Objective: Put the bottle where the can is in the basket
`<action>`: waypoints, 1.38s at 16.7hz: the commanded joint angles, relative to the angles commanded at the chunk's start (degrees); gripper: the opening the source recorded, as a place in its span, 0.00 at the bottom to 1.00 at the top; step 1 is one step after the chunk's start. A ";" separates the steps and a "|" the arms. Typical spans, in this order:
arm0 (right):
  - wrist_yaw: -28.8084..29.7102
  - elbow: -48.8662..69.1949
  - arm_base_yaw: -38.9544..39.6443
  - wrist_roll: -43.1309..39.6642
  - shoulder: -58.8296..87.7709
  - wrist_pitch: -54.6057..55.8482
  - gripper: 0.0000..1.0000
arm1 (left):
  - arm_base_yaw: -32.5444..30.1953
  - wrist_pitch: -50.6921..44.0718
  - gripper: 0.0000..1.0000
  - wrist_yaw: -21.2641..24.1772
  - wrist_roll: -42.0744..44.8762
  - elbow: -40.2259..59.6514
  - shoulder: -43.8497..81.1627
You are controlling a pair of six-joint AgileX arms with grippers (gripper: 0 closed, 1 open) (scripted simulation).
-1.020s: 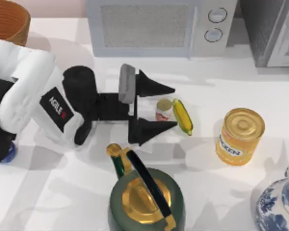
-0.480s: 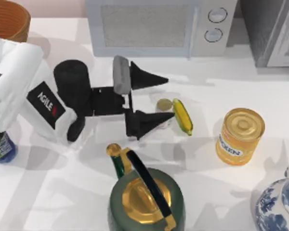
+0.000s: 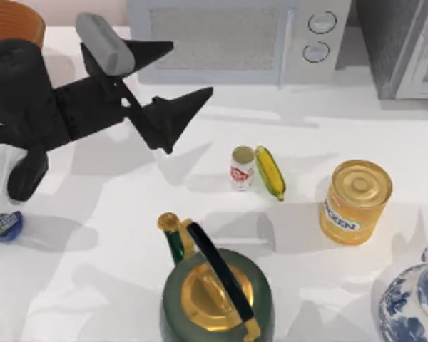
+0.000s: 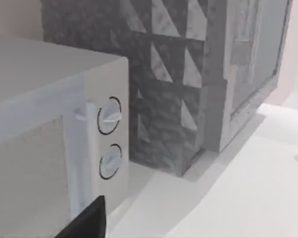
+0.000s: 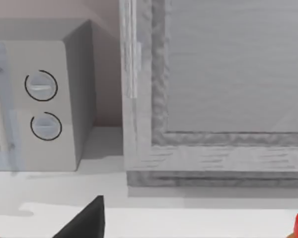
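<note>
White microwave [image 3: 235,39] at rear serves as landmark. Left gripper [image 3: 177,77], fingers apart and empty, hangs before its left door. Wicker basket [image 3: 14,21] sits left of it; can [image 3: 242,167] stands in front, beside banana; bottle [image 3: 1,226] far front-left.

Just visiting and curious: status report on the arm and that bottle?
Left end effector open, raised near microwave. Bottle on table's left edge. Can on table beside banana, outside basket.
</note>
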 joint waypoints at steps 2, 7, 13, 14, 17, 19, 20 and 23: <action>0.00 0.00 0.00 0.00 0.00 0.00 1.00 | 1.33 -6.42 1.00 -6.43 -0.04 -6.58 -13.88; 0.00 0.00 0.00 0.00 0.00 0.00 1.00 | 5.23 -23.75 1.00 -21.96 -0.31 -22.02 -48.92; 0.00 0.00 0.00 0.00 0.00 0.00 1.00 | 10.87 -43.03 1.00 -36.92 -0.93 -36.39 -82.96; 0.00 0.00 0.00 0.00 0.00 0.00 1.00 | 11.78 -45.61 1.00 -38.80 -1.04 -38.13 -87.21; 0.00 0.00 0.00 0.00 0.00 0.00 1.00 | 14.14 -51.68 1.00 -43.09 -1.32 -41.93 -96.83; 0.00 0.00 0.00 0.00 0.00 0.00 1.00 | 15.15 -53.95 1.00 -44.63 -1.44 -43.21 -100.22; 0.00 0.00 0.00 0.00 0.00 0.00 1.00 | 15.40 -54.49 1.00 -44.99 -1.47 -43.50 -101.01; 0.00 0.00 0.00 0.00 0.00 0.00 1.00 | 15.48 -54.65 1.00 -45.09 -1.48 -43.59 -101.24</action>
